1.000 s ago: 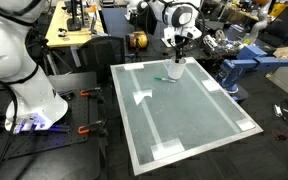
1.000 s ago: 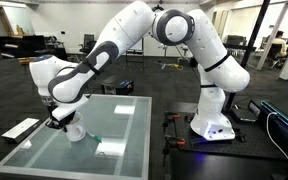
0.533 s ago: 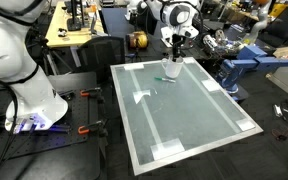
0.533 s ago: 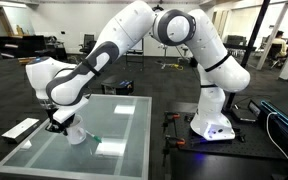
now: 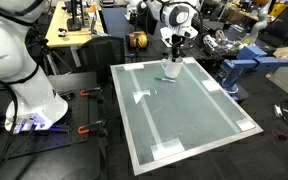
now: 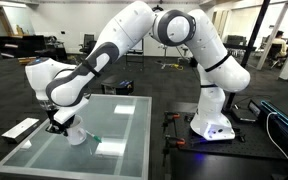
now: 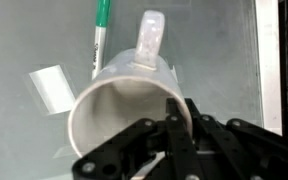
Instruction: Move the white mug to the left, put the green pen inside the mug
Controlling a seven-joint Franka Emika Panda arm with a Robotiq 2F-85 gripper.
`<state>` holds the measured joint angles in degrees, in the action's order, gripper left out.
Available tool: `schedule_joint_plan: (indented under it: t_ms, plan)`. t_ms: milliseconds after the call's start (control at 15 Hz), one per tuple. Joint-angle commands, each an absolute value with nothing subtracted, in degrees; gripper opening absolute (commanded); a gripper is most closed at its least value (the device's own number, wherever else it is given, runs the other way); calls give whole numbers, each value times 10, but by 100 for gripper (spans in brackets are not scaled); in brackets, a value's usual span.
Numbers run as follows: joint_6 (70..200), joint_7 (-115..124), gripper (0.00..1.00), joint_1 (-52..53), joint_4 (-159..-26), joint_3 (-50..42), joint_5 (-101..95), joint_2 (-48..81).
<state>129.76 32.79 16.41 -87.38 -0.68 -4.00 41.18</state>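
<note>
The white mug (image 7: 119, 100) fills the middle of the wrist view, mouth toward the camera and handle pointing up. My gripper (image 7: 174, 118) is shut on its rim wall, one finger inside and one outside. The green pen (image 7: 100, 30) lies on the glass just beyond the mug, its tip by the mug's side. In both exterior views the mug (image 5: 171, 70) (image 6: 76, 133) sits near an edge of the glass table under the gripper (image 5: 174, 59) (image 6: 58, 125). The pen (image 5: 161, 79) (image 6: 92, 139) lies close beside it.
The glass tabletop (image 5: 184, 115) has flat white tape patches (image 5: 142, 97) and a white rim. A white tape patch (image 7: 52, 87) lies near the mug. The robot base (image 5: 29, 95) and black clamps stand beside the table. Lab benches and clutter (image 5: 234, 50) surround it.
The gripper and the mug have shifted slightly sideways along the table's edge, toward the pen. In the last half second nothing visibly moved.
</note>
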Motion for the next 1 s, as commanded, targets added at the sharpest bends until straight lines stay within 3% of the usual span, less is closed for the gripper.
schedule_joint_plan:
  t_ms: [0, 200, 933]
  plan:
    - [1277, 315, 5, 167, -860, -9, -41, 408]
    - [1278, 315, 6, 168, -861, -9, -42, 407]
    - [1281, 319, 29, 170, -864, -11, -43, 401]
